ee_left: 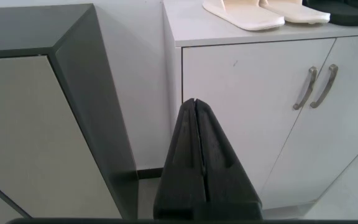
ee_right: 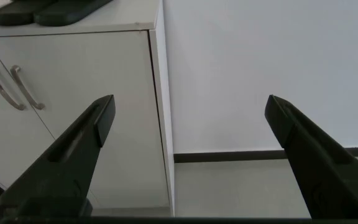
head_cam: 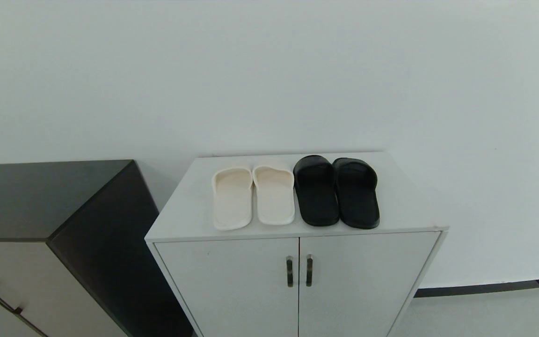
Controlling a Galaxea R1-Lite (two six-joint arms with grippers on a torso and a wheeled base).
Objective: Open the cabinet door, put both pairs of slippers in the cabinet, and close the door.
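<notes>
A white cabinet (head_cam: 410,213) stands against a pale wall (head_cam: 269,70), both doors shut, with nothing of the task begun. The left gripper (ee_left: 195,106) has its fingers pressed together with nothing between them. It points at the outer edge of the left door (head_cam: 232,290), with a dark cabinet (head_cam: 40,196) on its outer side. The right gripper (ee_right: 189,107) has its fingers spread wide and holds nothing; it faces the cabinet's far right corner, with bare wall and floor (ee_right: 241,183) beyond. Two slim vertical bar handles, the left handle (head_cam: 289,271) and the right handle (head_cam: 309,270), sit just beside each other where the doors meet, inward from each gripper and well apart from both. On the cabinet top, ahead of the grippers, lie the cream slippers (head_cam: 262,196) nearer the left gripper and the black slippers (head_cam: 344,194) nearer the right, toes to the wall, the two pairs touching or nearly so. The doors are probably light panels that swing out from the centre. The handles look rigid and smooth, and the narrow gap between them may leave little room for a finger, though this is hard to judge. The slippers appear to be moulded foam or rubber: light, springy and unlikely to break. The arched strap or a side edge of the sole would give the firmest hold.
</notes>
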